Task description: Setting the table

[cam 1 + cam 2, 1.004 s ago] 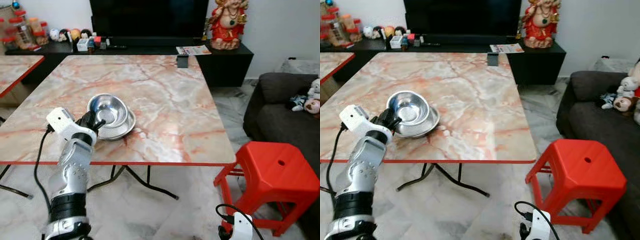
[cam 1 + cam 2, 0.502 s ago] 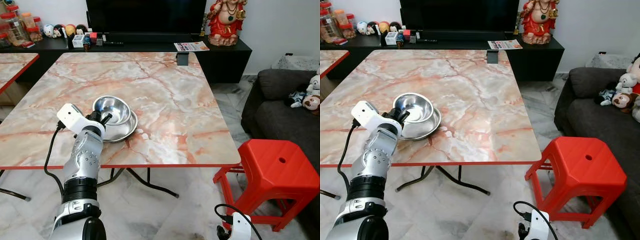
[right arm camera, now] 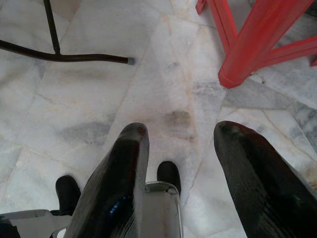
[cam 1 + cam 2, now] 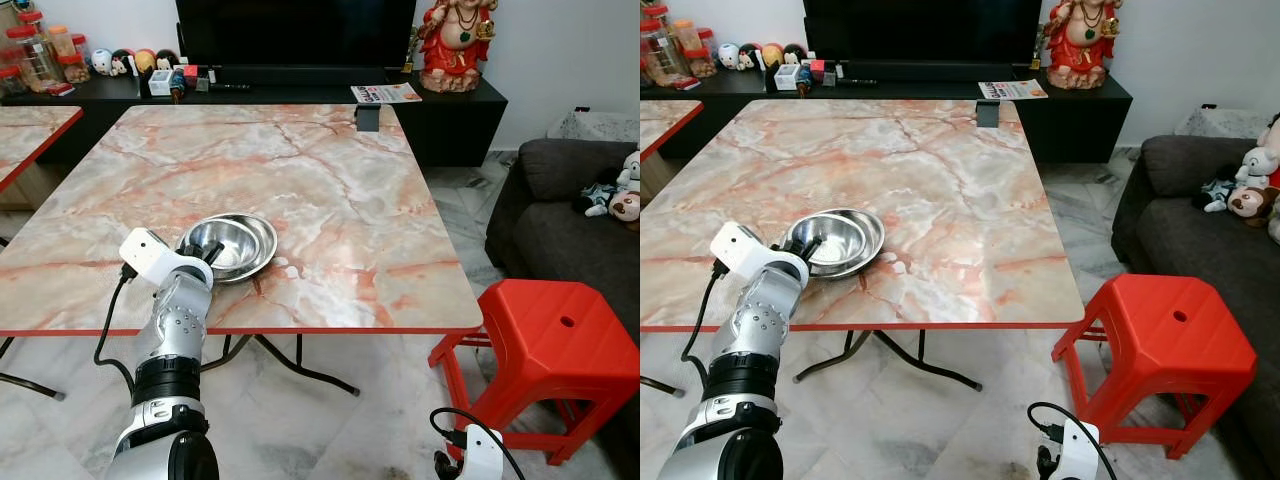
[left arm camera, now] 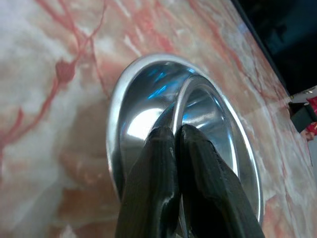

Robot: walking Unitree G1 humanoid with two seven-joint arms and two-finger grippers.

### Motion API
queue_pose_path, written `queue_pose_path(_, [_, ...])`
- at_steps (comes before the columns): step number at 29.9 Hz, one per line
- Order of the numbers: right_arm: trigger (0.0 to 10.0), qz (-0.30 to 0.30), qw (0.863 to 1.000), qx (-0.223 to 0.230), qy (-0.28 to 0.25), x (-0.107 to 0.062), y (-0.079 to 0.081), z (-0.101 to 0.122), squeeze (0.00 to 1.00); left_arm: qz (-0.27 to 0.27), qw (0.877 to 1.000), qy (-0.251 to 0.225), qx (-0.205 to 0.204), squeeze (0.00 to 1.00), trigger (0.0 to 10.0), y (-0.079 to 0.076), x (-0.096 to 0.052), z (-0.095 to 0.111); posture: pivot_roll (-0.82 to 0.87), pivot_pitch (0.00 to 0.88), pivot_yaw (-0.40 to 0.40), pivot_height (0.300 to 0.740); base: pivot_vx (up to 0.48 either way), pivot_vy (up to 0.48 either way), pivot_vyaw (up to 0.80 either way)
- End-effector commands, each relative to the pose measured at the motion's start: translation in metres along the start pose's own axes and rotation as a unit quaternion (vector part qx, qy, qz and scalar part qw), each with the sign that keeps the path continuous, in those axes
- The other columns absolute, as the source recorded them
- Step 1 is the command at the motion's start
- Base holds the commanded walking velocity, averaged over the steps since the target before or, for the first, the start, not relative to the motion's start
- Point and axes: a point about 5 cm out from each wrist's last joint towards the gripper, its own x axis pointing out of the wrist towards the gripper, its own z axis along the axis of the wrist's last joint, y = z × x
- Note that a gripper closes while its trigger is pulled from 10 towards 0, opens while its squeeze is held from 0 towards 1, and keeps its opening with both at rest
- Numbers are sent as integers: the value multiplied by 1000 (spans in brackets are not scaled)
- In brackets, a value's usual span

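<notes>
A small steel bowl [image 4: 218,240] lies nested inside a wider steel bowl [image 4: 258,232] on the marble table [image 4: 330,190], near its front left edge. My left gripper [image 4: 207,256] reaches in from the table's front and is shut on the small bowl's near rim. In the left wrist view the two black fingers [image 5: 158,163] pinch that rim, with the small bowl [image 5: 210,116] slightly off centre within the wide bowl [image 5: 131,106]. My right gripper [image 3: 181,130] hangs open above the floor, holding nothing.
A red plastic stool [image 4: 555,345] stands on the right by the table's front corner, with a dark sofa [image 4: 560,200] behind it. A second marble table [image 4: 30,130] stands at left. A small dark object [image 4: 365,118] sits at the table's far edge. Folding table legs [image 3: 64,55] cross the floor.
The small bowl, held tilted up on its edge before, is now lower, in the wide bowl but still tilted. My left gripper has come down with it and stays shut on the rim.
</notes>
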Motion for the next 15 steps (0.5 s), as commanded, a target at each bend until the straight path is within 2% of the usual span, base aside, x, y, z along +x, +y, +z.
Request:
queue_pose_path(1, [10000, -5, 1000, 4, -2, 0, -2, 1, 0, -8, 1000, 2, -14, 63, 10000, -11, 1, 2, -1, 0, -8, 728, 0, 0, 0])
queue_pose_path(5, [10000, -6, 1000, 5, -2, 0, -3, 2, 0, -9, 999, 4, -49, 0, 10000, -16, 4, -1, -3, 0, -7, 728, 0, 0, 0])
queue_pose_path(8, [10000, -6, 1000, 5, -2, 0, -3, 2, 0, -10, 999, 7, -51, 0, 10000, -18, 5, -2, -7, 0, -4, 728, 0, 0, 0])
queue_pose_path(11, [10000, -7, 1000, 7, -2, 0, -3, 1, 0, -15, 998, 8, -54, 0, 10000, -27, 7, -3, -15, 0, -1, 728, 0, 0, 0])
queue_pose_path(15, [10000, -10, 1000, 9, -1, -1, -5, 0, 0, -7, 999, 3, -51, 0, 10000, -27, 8, -2, -24, 0, 3, 728, 0, 0, 0])
